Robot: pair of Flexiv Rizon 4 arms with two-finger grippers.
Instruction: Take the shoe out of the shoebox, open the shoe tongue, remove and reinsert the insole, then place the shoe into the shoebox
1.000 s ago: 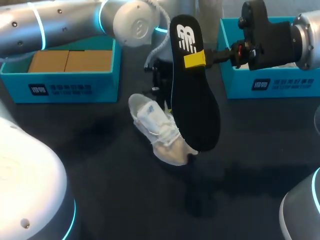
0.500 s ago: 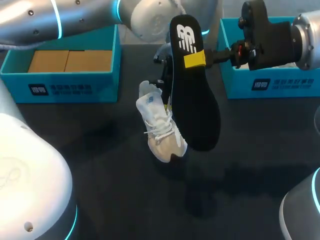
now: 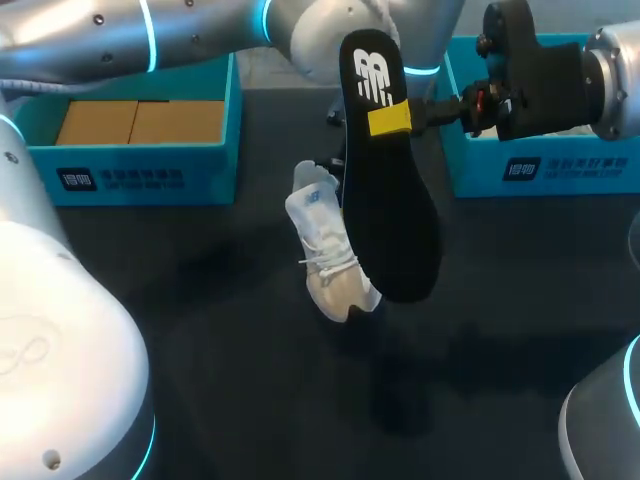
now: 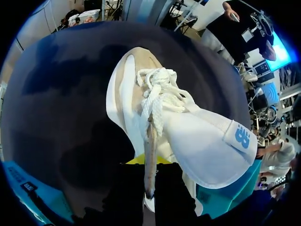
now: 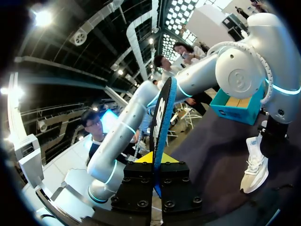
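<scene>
The left gripper [image 4: 148, 164] pinches the shoe [image 3: 328, 255] by its heel rim, toe down, above the middle of the tabletop. The right gripper [image 3: 390, 118] is clamped on the insole [image 3: 392, 200] right beside it — I think so it can slide back in.

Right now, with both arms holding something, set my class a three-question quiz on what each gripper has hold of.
1. True or false: the insole sits inside the shoe.
2. Choose one. What is the left gripper shut on? A the shoe; B the insole; C nothing.
3. Fill the gap: the right gripper is shut on the ____.

Key: 1 false, the insole is held up, out of the shoe. 2 A. 3 insole.
</scene>
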